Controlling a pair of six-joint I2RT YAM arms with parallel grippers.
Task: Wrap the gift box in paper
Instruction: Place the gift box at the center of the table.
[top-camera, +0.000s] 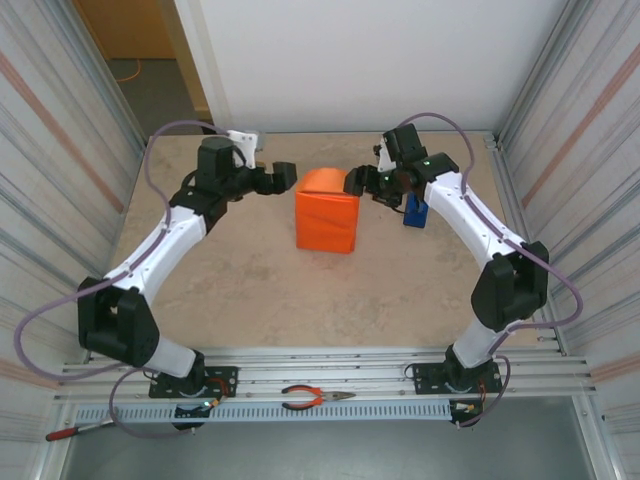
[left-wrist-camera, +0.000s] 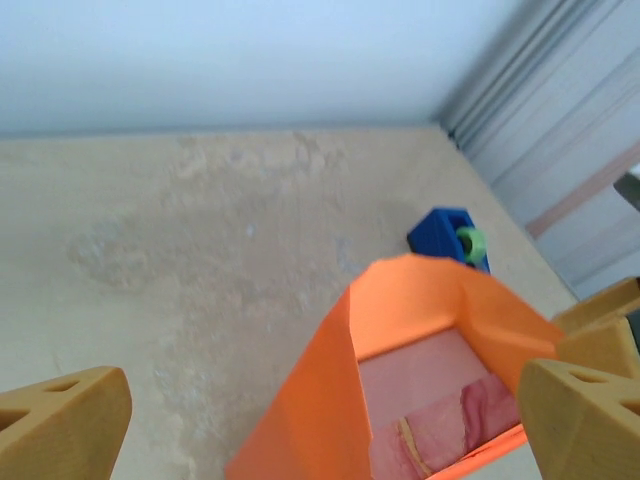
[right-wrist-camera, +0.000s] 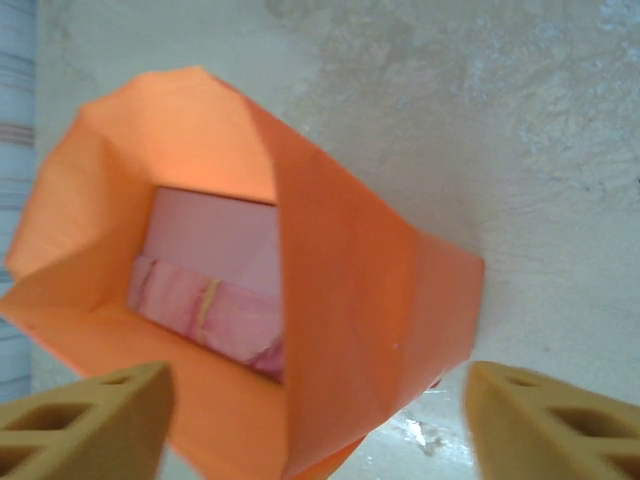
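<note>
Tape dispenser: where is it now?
In the top view the tape dispenser sits far right on the table, beside the right arm, right of the paper.

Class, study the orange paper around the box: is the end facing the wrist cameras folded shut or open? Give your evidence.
Open. The paper forms a hollow sleeve, and the pink box shows inside it.

Table (top-camera: 220, 290): paper (top-camera: 327, 222) around gift box (right-wrist-camera: 210, 250); tape dispenser (left-wrist-camera: 440, 235).

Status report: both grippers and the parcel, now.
Left gripper open, right gripper open, flanking the paper. Paper folded around gift box, end open. Blue tape dispenser beside right arm, not blocking.
</note>
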